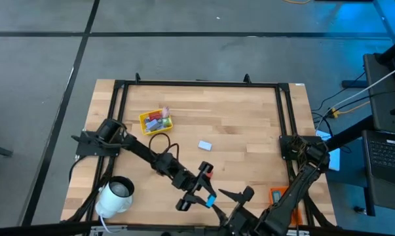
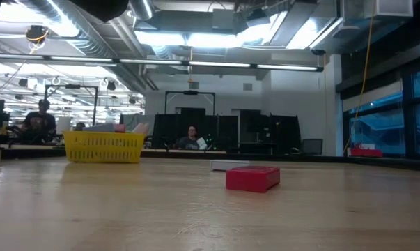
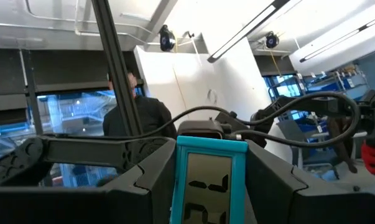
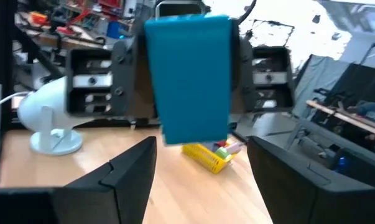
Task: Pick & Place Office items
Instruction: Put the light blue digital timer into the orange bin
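My left gripper (image 1: 206, 195) is near the table's near edge, raised above the wood and shut on a teal office item (image 1: 211, 200). That item fills the middle of the left wrist view (image 3: 209, 180) and carries a dark marking. My right gripper (image 1: 231, 195) faces it from the right, open; in the right wrist view its fingers (image 4: 132, 169) stand apart, short of the teal item (image 4: 192, 74). A red item (image 2: 252, 178) and a light blue one (image 1: 205, 145) lie flat on the table. A yellow ribbed tray (image 1: 145, 118) holds several more pieces. My left gripper pinches the teal item between its two fingers (image 3: 143, 177), one on each long side edge (image 4: 151, 68). The fingers tilt upward, slanting from the table's left toward its near right. The item is lifted clear of the table and stands upright, its flat face toward my right gripper.
A white device on a stand sits near the near left corner, and it shows beside the arm in the right wrist view (image 4: 47, 118). An orange tray (image 1: 279, 195) lies by the right arm. A black frame (image 1: 197, 83) borders the table. People sit beyond the far edge (image 2: 190, 137).
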`<state>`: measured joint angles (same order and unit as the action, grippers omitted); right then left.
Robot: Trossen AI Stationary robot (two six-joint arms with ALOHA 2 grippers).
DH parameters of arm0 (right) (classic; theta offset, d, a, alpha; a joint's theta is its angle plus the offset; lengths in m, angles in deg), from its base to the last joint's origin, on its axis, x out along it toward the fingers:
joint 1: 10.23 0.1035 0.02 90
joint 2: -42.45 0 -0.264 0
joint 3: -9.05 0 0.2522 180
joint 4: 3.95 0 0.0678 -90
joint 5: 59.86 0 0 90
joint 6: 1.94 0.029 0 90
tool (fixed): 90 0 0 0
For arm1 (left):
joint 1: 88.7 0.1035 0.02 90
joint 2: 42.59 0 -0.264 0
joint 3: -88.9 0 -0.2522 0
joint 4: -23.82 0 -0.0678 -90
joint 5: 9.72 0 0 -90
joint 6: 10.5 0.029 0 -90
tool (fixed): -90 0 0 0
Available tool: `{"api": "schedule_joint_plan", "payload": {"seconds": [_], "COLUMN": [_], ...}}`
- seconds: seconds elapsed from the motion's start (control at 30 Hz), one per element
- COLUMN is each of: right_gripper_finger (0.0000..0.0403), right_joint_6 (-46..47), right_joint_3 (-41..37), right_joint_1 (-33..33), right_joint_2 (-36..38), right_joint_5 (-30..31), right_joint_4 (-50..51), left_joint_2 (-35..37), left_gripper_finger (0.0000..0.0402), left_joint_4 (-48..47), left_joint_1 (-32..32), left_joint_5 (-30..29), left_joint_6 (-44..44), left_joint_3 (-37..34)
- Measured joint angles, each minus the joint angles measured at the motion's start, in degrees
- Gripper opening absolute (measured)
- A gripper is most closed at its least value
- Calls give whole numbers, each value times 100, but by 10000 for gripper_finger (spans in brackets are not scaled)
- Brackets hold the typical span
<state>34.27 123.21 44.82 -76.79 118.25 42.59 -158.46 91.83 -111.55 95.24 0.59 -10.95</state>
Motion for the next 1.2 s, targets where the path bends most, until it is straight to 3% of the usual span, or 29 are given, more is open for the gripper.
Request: {"api": "schedule_joint_plan", "payload": {"seconds": [0.37, 0.73, 1.2], "right_gripper_finger": [256, 256, 256], "right_joint_6": [-153, -1732, -1796], "right_joint_3": [0, 0, 0], "right_joint_1": [-124, -145, -191], "right_joint_2": [31, 109, 116], "right_joint_5": [-25, -191, -360], "right_joint_4": [-218, -1535, -1546], "left_joint_2": [0, 0, 0], "left_gripper_finger": [160, 160, 162], "left_joint_4": [-46, -60, -51], "left_joint_1": [-64, -48, -72], "left_joint_5": [18, 17, 15], "left_joint_6": [12, 13, 15], "left_joint_3": [-2, -2, 37]}}
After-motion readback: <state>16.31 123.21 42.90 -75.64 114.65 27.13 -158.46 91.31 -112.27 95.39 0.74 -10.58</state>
